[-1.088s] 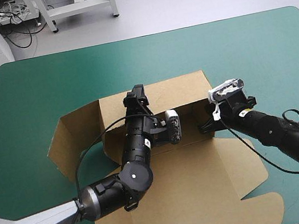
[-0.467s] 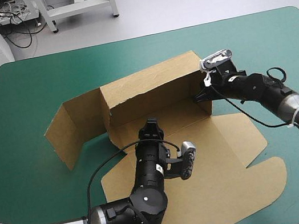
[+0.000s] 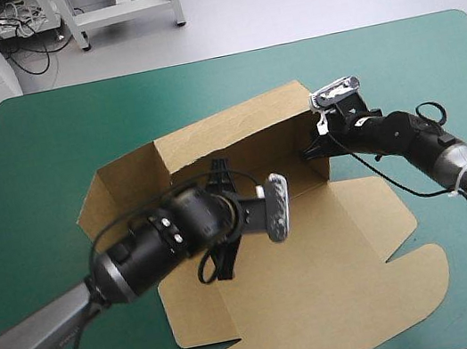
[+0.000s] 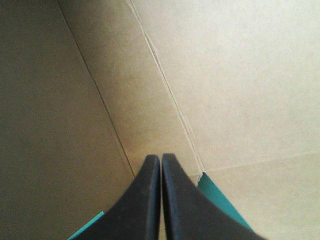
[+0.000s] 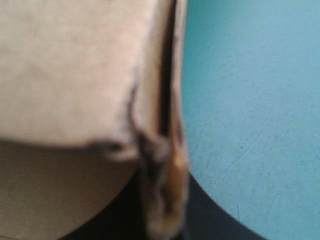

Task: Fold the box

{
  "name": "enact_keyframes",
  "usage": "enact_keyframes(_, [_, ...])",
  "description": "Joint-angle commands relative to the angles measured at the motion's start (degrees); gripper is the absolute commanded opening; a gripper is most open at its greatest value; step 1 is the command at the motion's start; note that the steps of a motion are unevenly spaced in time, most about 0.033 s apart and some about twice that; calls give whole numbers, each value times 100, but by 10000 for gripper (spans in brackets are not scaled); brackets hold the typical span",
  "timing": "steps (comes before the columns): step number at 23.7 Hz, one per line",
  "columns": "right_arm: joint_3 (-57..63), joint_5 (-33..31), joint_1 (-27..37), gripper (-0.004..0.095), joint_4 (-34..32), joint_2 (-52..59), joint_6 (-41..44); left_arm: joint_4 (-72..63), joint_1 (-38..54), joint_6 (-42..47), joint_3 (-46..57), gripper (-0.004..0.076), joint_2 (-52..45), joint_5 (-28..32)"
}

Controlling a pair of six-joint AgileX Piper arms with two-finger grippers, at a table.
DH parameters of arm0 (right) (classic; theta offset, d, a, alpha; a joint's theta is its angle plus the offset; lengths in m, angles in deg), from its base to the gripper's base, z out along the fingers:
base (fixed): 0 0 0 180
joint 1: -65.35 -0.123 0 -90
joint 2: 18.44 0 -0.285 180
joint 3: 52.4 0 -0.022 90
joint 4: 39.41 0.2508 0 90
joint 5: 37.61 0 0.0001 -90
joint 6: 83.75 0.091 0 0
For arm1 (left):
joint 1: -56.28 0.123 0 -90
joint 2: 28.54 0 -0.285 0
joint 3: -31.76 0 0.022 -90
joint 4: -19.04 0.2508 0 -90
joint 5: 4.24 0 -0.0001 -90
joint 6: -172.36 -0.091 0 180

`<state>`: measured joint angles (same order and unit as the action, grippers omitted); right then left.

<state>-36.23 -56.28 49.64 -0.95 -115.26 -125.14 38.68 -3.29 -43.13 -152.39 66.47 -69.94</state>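
Just now my left claw [image 3: 219,170] has swung from over the near panel to the foot of the back wall [image 3: 237,142], fingers pressed together on nothing. My right claw [image 3: 314,151] stays pinched on the far right corner of the brown box [image 3: 325,285]. I judge the wall is steadied and the left flap [image 3: 124,194] is next. The box sits mid-table, with teal-green cover [image 3: 432,67] showing on its left, right and far sides, room enough to swing.

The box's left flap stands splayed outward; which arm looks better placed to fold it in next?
Probably the left. The left pincer is shut on nothing, over the box near that flap, while the right pincer is clamped on the raised wall at its other end.
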Motion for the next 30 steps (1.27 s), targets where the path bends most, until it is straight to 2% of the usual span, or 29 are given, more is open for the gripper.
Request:
enact_keyframes(1, [-182,-152,37,-18,15,197,55,-1300,936,-485,-1167,-8,-240,-180])
enact_keyframes(4, [-182,-267,37,-18,-98,197,81,-1964,1960,-284,-1742,-8,-240,72])
enact_keyframes(7, [-182,-305,37,-18,-123,185,121,-2412,2984,506,-2148,-13,-240,699])
enact_keyframes(9, [-182,-410,37,-18,-144,185,121,-3065,4331,1440,-2252,-14,-240,1078])
enact_keyframes(13, [-182,-539,37,-18,-278,176,137,-4382,6376,1736,-2196,-15,-61,519])
enact_keyframes(15, [-182,-539,37,-18,-278,176,141,-4735,7040,1858,-2006,-15,-10,286])
enact_keyframes(18, [-182,-528,37,-18,-278,176,341,-5031,7865,1939,-1151,-15,-10,433])
enact_keyframes(24, [-182,-541,37,-17,-278,176,417,-5394,8171,1887,112,-15,-10,971])
enact_keyframes(30, [-382,-664,37,-17,-367,176,901,-5442,8171,1878,727,-15,-10,1360])
